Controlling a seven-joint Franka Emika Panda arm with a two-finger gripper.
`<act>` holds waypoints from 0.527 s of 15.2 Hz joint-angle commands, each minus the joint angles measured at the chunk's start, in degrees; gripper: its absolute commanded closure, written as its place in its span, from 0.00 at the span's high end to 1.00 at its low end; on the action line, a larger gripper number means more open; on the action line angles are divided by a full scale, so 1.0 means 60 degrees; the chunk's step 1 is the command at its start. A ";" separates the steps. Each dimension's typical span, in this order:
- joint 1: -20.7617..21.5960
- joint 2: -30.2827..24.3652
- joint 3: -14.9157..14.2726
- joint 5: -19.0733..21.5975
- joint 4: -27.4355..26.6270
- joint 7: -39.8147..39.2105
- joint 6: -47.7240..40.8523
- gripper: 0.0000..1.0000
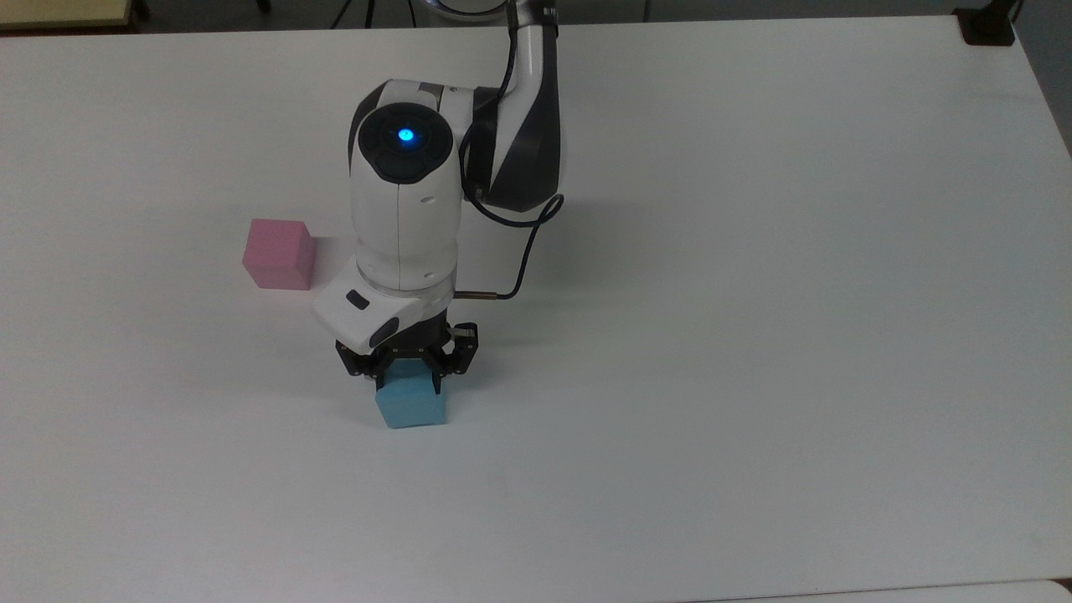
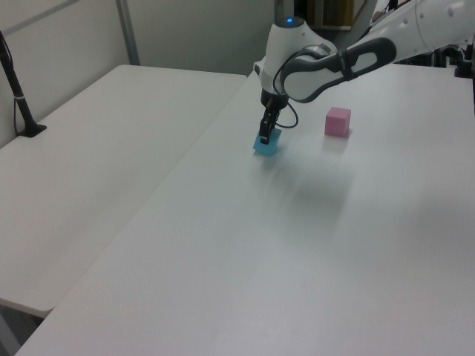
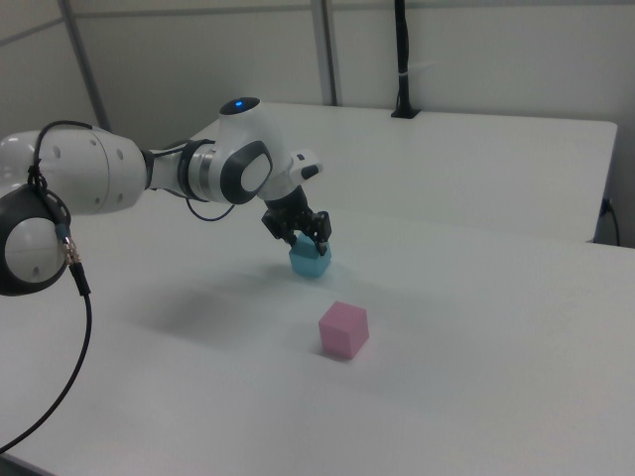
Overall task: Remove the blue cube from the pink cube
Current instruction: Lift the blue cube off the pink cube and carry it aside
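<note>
**Blue cube off the stack, release still to come**

The jaws are closed on the blue cube [image 1: 410,404], one finger on each of two opposite faces, pinching its upper part. In the left view the blue cube [image 2: 267,143] sits very low, at or just above the bench [image 1: 754,335]; whether its underside is touching the surface cannot be told. It looks slightly tilted in the grip.

The gripper [image 1: 408,368] points down at a slight tilt from the white wrist of the arm [image 1: 404,209], which reaches in from the top view's upper edge.

The pink cube [image 1: 279,254] stands alone on the bench, well apart from the blue one, toward the top view's upper left. In the right view the pink cube [image 3: 343,329] lies nearer the camera than the held cube, with bare bench between them.

By my reading the main step is done: the two cubes are separated. What remains is to settle the blue cube flat, part the jaws and lift clear.

No containers are on the bench.
</note>
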 commanded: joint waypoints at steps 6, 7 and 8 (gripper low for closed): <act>0.0140 0.0052 -0.0193 0.0094 0.0105 0.0576 -0.0155 1.00; 0.0141 -0.0021 -0.0193 0.0094 0.0105 0.0591 -0.0184 1.00; 0.0141 -0.0123 -0.0193 0.0109 0.0091 0.0635 -0.0214 1.00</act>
